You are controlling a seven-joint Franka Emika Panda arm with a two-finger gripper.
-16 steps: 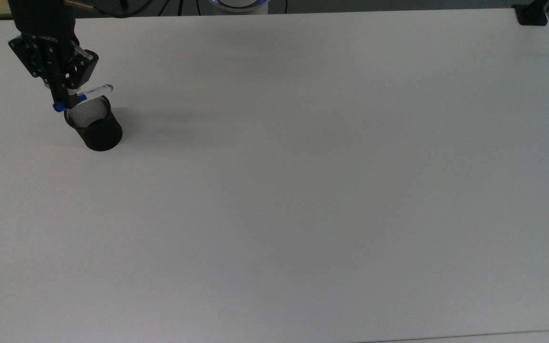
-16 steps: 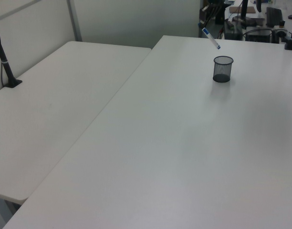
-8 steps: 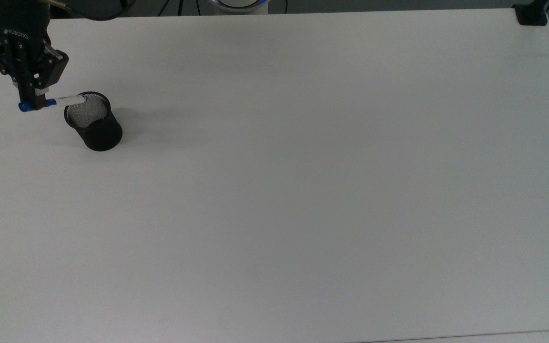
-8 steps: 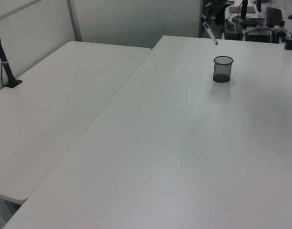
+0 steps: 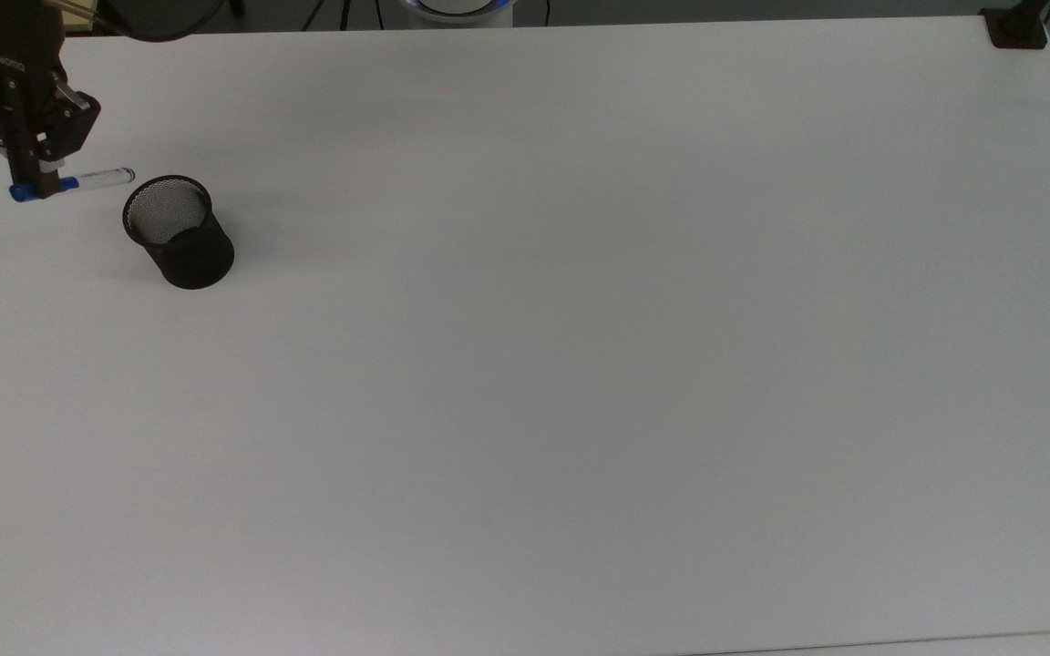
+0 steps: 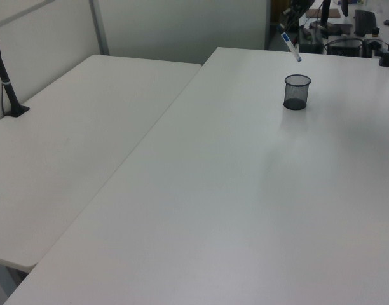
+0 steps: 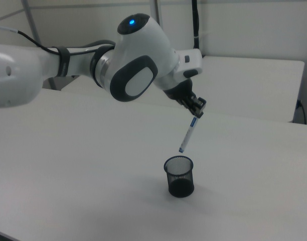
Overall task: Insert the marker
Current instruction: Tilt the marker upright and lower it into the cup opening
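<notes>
Gripper: your gripper (image 5: 33, 187) hangs in the air at the top view's far left, above the bench (image 5: 580, 364), well clear of its surface. In the right view you see it (image 7: 195, 117) at the end of the white arm (image 7: 138, 65), pointing down and to the right view's right.

Fingers: clenched on the marker, pinching it near its blue cap end. The cap pokes out past the fingers on the top view's left.

Marker: your marker (image 5: 97, 178) is off the bench, held aloft. In the right view it (image 7: 187, 135) slants steeply, cap end up in the fingers, small blue tip down and toward the right view's left. In the left view it (image 6: 291, 47) shows above the cup, tilted, lower tip toward the left view's right.

Cup: the black mesh cup (image 5: 179, 232) stands upright on the bench, mouth open. See it too in the right view (image 7: 179, 175) and in the left view (image 6: 297, 91).

Marker to cup: the tip is not in the cup. In the right view the tip hangs above the rim, a clear gap between them. In the top view the tip ends just beside the rim, on the top view's left of the mouth.

Bench: white and bare around the cup; a second bench (image 6: 67, 146) adjoins it on the left view's left.
</notes>
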